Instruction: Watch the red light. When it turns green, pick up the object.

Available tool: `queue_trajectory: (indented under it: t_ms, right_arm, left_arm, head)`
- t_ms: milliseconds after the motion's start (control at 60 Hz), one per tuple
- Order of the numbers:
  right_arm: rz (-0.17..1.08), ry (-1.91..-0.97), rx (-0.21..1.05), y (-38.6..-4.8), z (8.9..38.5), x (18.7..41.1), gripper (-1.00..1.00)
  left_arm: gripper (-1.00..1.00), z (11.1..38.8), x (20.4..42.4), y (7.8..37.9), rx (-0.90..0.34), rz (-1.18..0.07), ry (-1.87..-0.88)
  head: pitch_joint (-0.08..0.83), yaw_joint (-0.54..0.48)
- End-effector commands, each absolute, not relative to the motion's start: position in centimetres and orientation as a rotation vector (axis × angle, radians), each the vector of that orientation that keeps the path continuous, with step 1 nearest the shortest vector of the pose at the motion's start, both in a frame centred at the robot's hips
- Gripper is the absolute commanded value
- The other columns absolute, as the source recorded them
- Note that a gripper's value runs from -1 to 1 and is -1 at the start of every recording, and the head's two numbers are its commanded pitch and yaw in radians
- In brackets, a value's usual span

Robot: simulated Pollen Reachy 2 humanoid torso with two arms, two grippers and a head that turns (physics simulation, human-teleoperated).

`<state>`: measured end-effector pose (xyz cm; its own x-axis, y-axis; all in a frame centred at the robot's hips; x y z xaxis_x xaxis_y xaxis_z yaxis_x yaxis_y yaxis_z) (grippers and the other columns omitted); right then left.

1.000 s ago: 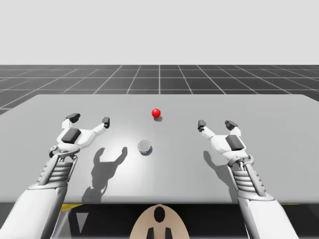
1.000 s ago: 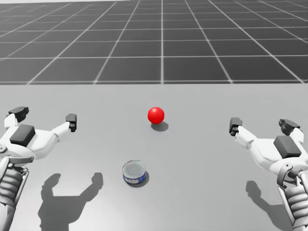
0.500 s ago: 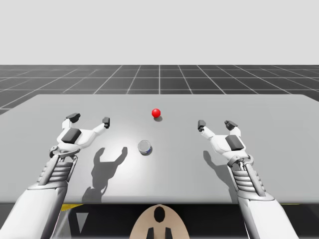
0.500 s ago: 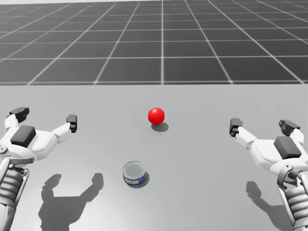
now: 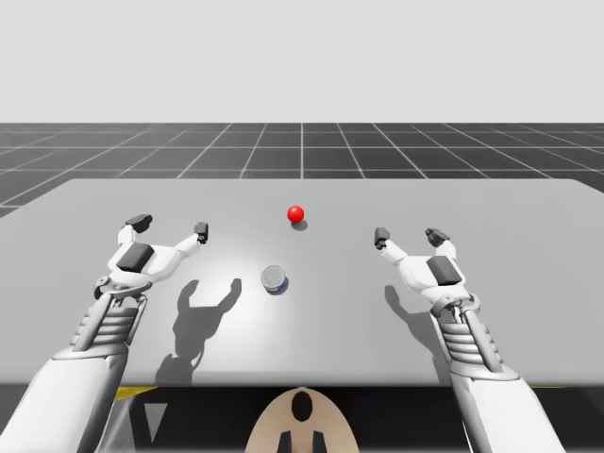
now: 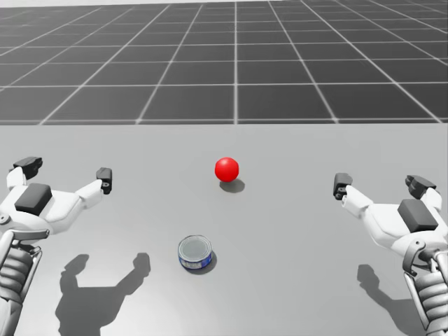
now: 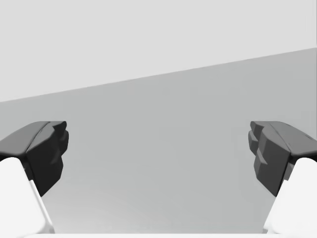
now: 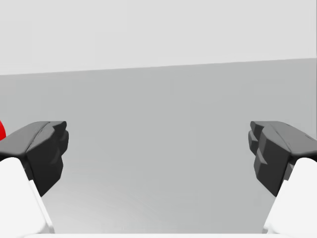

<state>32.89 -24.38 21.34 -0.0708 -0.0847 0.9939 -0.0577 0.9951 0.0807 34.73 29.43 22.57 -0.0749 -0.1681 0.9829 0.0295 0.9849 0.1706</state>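
The light is a red ball point(image 5: 296, 214) point(image 6: 227, 169) resting on the grey table point(image 5: 528, 217), a little past its middle. A short round can point(image 5: 274, 278) point(image 6: 194, 251) with a silver lid and blue side stands upright nearer to me. My left gripper point(image 5: 170, 226) point(image 6: 66, 171) hovers open to the left of the can, well apart from it. My right gripper point(image 5: 408, 236) point(image 6: 376, 182) hovers open on the can's right, farther off. In the left wrist view the left gripper point(image 7: 158, 153) has only bare table ahead. The right gripper point(image 8: 158, 153) has a sliver of the red ball point(image 8: 1, 132) beside one finger.
Both arms cast shadows on the table point(image 6: 294, 280) near its front edge. Beyond the far edge lies a dark gridded floor point(image 5: 302, 151). Wide bare table surface surrounds the can and the ball.
None of the things has moved. My head has tipped very slightly, shifting the head view a touch; the ball stays red.
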Motion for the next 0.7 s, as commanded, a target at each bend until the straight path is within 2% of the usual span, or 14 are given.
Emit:
queue_trajectory:
  t_ms: [17,700]
  right_arm:
    - [-0.028,-1.643,0.116,-24.15,21.22,32.84,-1.00]
    - [-0.014,-1.644,0.102,-24.12,21.15,32.81,-1.00]
  left_arm:
    - [-1.00,22.57,34.73,29.44,0.107,-0.164,-1.639]
    - [-1.00,22.59,34.76,29.46,0.107,-0.168,-1.641]
  head:
    - [0.435,0.04]
    - [0.434,0.04]
